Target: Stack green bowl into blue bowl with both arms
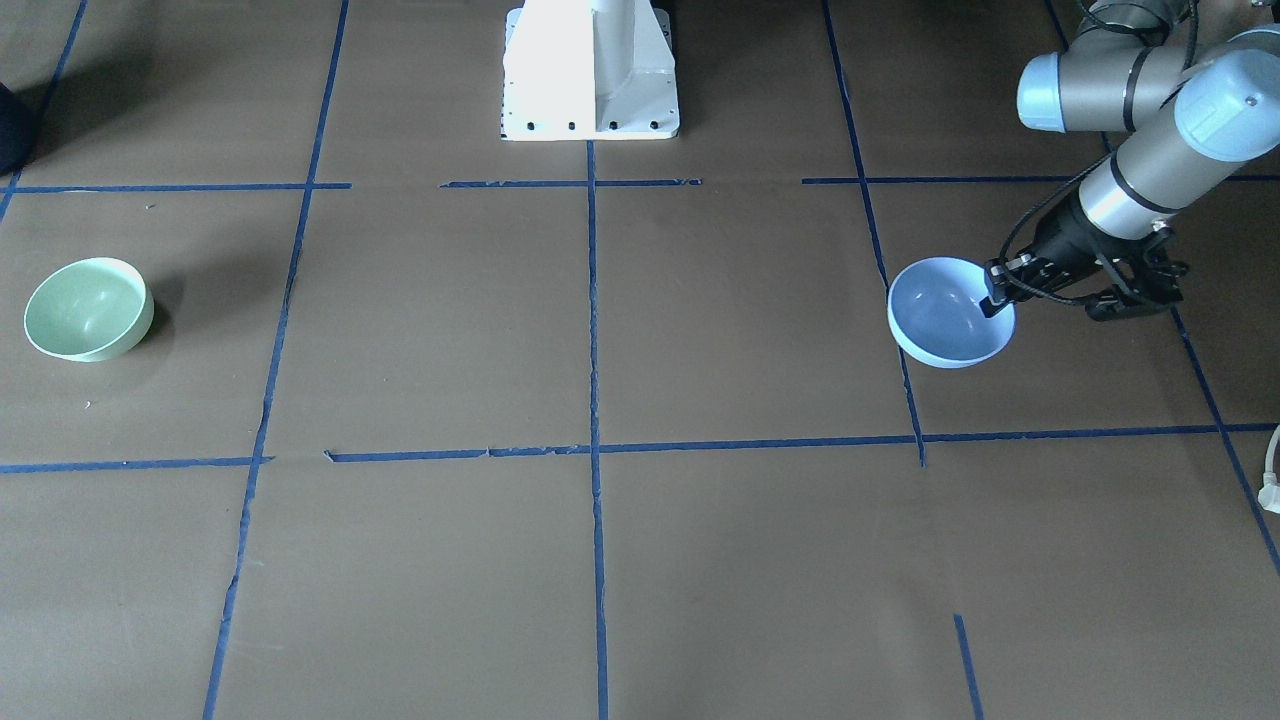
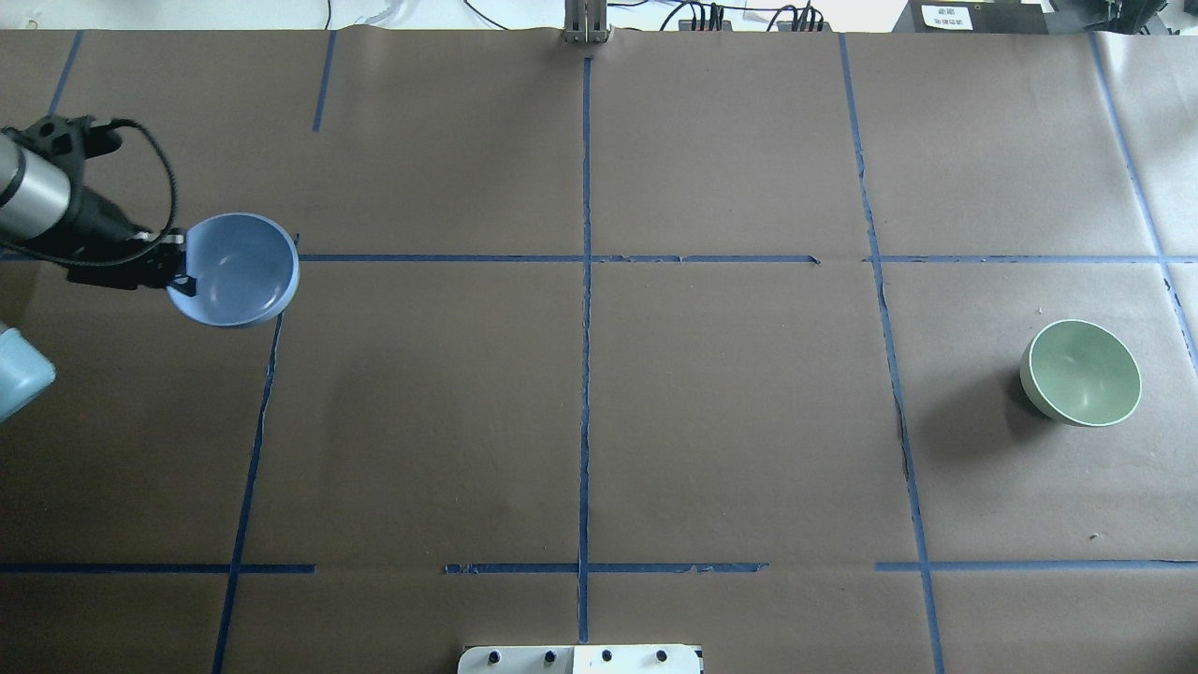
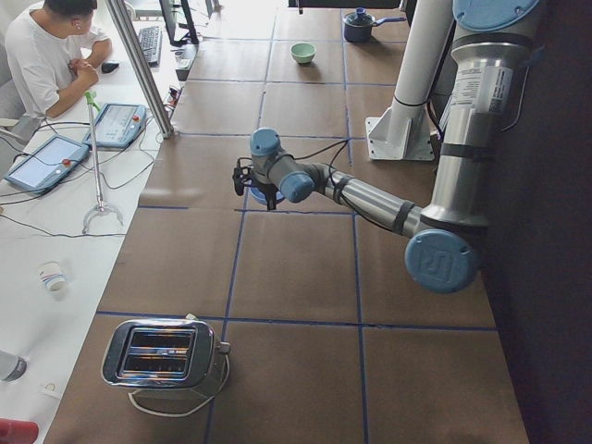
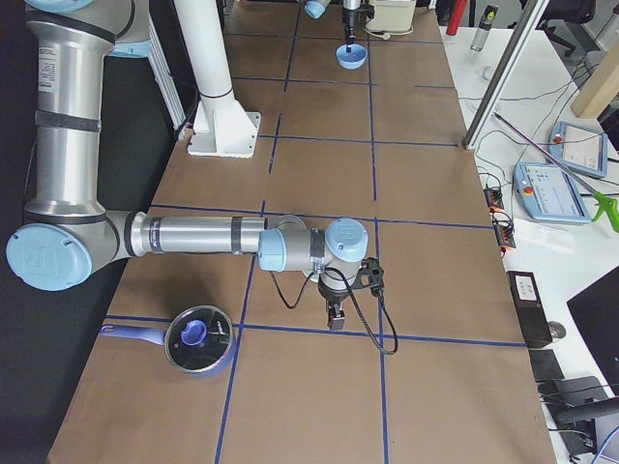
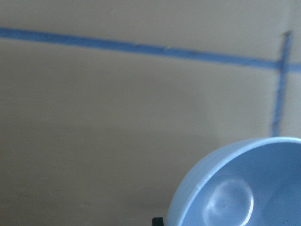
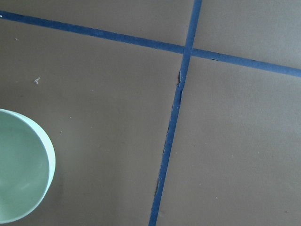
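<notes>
The blue bowl point(image 1: 945, 318) is at the table's left side in the overhead view point(image 2: 239, 271), tilted a little. My left gripper point(image 1: 997, 297) is shut on its rim, one finger inside the bowl; it also shows in the overhead view point(image 2: 183, 270). The left wrist view shows the bowl's inside point(image 5: 244, 188). The green bowl point(image 1: 88, 308) stands upright and alone at the far right point(image 2: 1081, 372); its edge shows in the right wrist view point(image 6: 21, 174). My right gripper point(image 4: 334, 314) shows only in the exterior right view, pointing down over the table; I cannot tell whether it is open.
The white pedestal base point(image 1: 590, 75) stands at the table's robot side. A toaster point(image 3: 162, 353) sits at the left end. A lidded pot point(image 4: 198, 340) sits at the right end near my right arm. An operator point(image 3: 46, 55) sits at a side desk.
</notes>
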You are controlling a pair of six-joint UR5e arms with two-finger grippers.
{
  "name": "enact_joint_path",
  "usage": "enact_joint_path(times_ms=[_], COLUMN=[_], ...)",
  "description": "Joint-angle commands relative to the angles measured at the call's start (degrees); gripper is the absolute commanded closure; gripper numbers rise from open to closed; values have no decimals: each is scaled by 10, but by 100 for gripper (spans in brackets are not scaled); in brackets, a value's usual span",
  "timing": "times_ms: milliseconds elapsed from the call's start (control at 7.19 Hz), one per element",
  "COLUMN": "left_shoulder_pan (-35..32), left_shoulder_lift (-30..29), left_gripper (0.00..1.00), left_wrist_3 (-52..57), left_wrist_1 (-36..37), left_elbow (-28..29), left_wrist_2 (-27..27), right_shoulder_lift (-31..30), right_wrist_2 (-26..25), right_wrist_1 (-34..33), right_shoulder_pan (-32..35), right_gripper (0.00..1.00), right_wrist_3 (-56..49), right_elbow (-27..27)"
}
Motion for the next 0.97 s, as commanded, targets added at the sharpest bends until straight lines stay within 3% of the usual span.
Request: enact_joint_path(times_ms=[0,278,417,557,835], left_shoulder_pan=[114,201,225,232,239], left_shoulder_lift=[-141,-226,-259,-270,-271], left_gripper=[98,98,98,97,94], left_wrist_3=[-146,-222,-235,-246,-245], left_wrist_1=[62,35,-12,-58,-73], left_elbow=[10,94,154,194,209], left_wrist_2=[57,140,163,169,169], right_shoulder_lift=[0,0,0,0,0], right_wrist_2=[2,4,4,4,4], right_wrist_1=[0,0,0,0,0], right_shoulder_pan=[0,0,0,0,0], right_gripper=[0,0,0,0,0], right_wrist_3=[0,0,0,0,0], right_elbow=[-2,-3,-3,-3,-3])
